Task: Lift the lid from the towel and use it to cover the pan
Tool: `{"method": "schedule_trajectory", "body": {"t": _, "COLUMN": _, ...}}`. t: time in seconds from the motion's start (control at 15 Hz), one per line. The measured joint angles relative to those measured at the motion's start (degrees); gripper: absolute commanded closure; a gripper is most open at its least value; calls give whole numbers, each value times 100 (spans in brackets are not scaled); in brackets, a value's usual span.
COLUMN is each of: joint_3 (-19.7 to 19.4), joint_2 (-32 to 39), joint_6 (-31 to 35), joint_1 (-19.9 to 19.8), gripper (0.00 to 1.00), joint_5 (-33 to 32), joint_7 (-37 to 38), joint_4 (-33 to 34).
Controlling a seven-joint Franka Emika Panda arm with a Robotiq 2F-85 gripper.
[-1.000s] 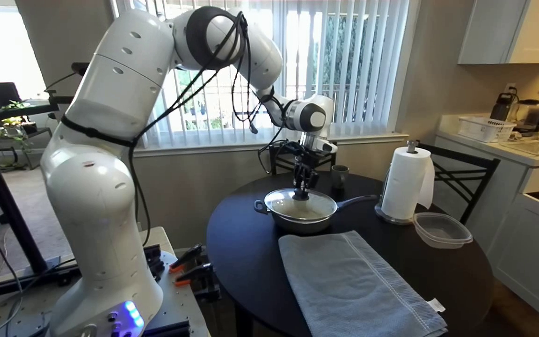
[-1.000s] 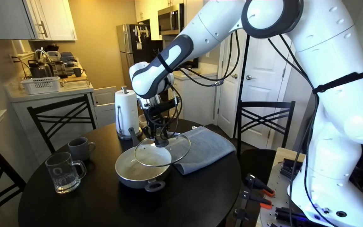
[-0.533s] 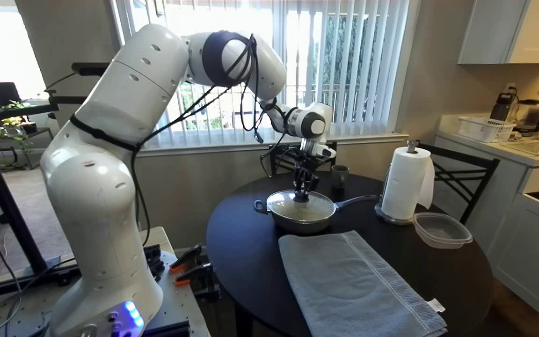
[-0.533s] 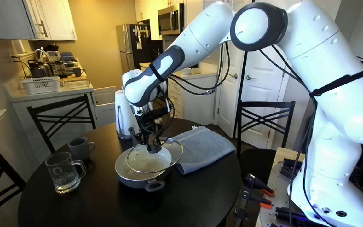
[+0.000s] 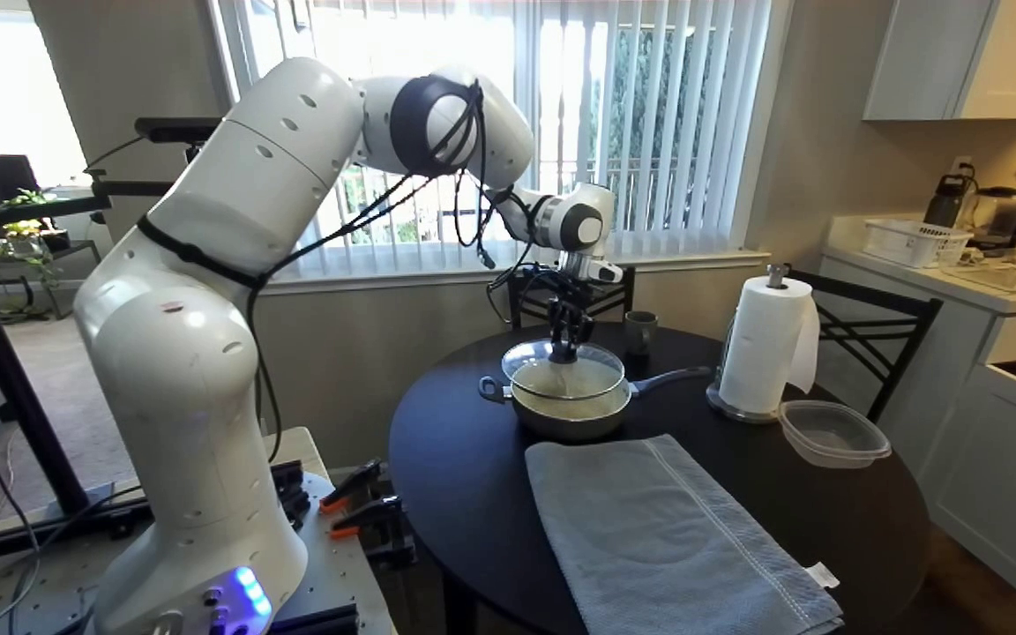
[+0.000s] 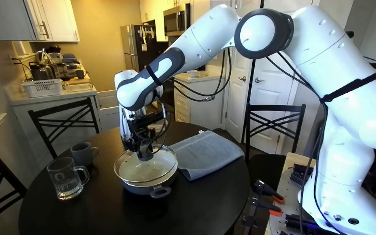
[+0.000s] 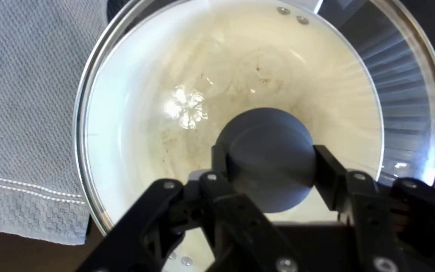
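the black two-finger gripper pinches the round dark-grey knob of the metal-rimmed clear glass lid. the lid is up over the round dark pan with cream insides, off the grey-blue cloth towel. it seems off-centre — let go now, and it may land crooked. the gripper hides some glass — and i can't tell if lid and pan touch anywhere.

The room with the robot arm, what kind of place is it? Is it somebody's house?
Probably somebody's home: it looks like an eating spot next to a kitchen. In an exterior view you can see a fridge, a microwave and a round dark table.
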Motion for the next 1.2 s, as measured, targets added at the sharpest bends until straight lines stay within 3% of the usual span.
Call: {"method": "schedule_trajectory", "body": {"t": 1.2, "joint_3": -196, "joint_2": 354, "joint_6": 337, "joint_1": -147, "gripper": 68, "joint_5": 2, "joint_7": -12, "joint_4": 75}}
